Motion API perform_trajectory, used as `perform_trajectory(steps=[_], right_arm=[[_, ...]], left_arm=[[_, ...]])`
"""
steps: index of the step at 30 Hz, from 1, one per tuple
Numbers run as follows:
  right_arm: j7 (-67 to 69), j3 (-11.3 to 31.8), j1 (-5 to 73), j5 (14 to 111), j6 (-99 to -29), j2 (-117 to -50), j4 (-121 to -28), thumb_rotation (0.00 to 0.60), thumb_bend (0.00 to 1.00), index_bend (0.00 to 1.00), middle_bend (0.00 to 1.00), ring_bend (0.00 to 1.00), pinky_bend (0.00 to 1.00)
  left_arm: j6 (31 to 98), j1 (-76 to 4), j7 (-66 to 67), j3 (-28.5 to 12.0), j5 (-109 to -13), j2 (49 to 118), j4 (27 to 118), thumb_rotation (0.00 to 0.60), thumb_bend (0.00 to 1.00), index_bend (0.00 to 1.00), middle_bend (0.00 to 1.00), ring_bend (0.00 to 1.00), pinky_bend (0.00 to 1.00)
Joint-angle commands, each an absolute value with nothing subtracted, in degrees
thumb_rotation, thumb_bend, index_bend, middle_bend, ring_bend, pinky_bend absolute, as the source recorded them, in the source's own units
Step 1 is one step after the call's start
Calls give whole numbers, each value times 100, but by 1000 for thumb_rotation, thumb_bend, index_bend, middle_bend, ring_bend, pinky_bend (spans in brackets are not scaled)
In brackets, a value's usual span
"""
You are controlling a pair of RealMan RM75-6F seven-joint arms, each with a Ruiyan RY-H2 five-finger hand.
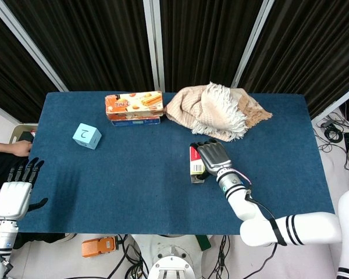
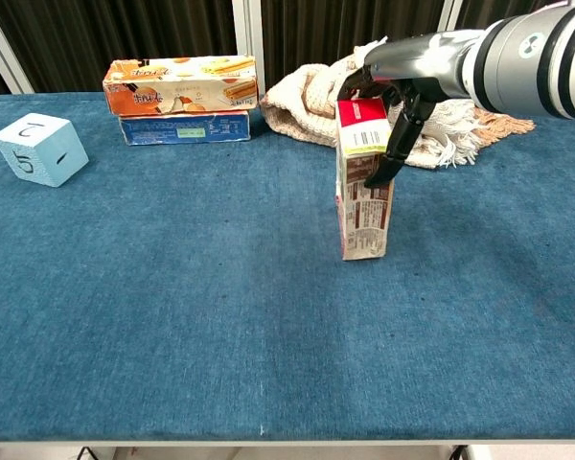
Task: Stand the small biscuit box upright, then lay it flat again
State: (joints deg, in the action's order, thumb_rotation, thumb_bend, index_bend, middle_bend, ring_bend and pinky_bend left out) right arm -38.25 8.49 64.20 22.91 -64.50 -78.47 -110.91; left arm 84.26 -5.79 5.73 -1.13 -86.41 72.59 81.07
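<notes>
The small biscuit box (image 2: 362, 216) stands upright on the blue table (image 2: 172, 316), right of the middle; the head view shows the box (image 1: 194, 165) partly under my hand. My right hand (image 2: 402, 91) is at the box's top: its fingers curl over the upper back edge and the thumb presses the front face, so it grips the box. From the head view the right hand (image 1: 212, 156) covers the box's right side. My left hand (image 1: 16, 195) hangs off the table's left edge, fingers spread, holding nothing.
An orange biscuit box stacked on a blue one (image 2: 180, 84) lies at the back left. A light blue cube (image 2: 38, 149) sits at the far left. A beige fringed cloth (image 2: 307, 96) is heaped right behind the upright box. A person's arm (image 1: 6, 148) shows at the left edge.
</notes>
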Motion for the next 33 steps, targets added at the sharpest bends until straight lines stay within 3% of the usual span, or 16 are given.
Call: perform_trajectory(steps=[1,6,10,18,27,33], right_arm=[[-3485,908,6213,2684,-6475,-7824,-11069,575,278,444,403,377,286],[-2273,981,5582,3877,-6428,-7708,-11040,576,277,481,434,400,342],[-499,928,4839,5373,-6393,-7833,-10551,574,277,483,445,402,368],[2895,494,3977,7530,-6537,-8880,-8328,575,276,418,446,369,334],[5065,417,3700,8369,-7022,-10301,-5999,577,276,400,446,311,276],[5471,418,3678,8417,-6812,-10632,-5324,578,277,379,441,280,227]], left_arm=[[8416,-584,573,-116,-8638,7256,8115,600,0,71,46,0,0],[8422,-596,574,-132,-8640,7270,8107,600,0,71,46,0,0],[8446,-613,568,-150,-8665,7305,8098,600,0,71,46,0,0],[8461,-659,554,-174,-8712,7433,8048,600,0,71,46,0,0],[8388,-713,642,-181,-8698,7395,8171,600,0,71,46,0,0],[8363,-730,654,-180,-8688,7378,8193,600,0,71,46,0,0]])
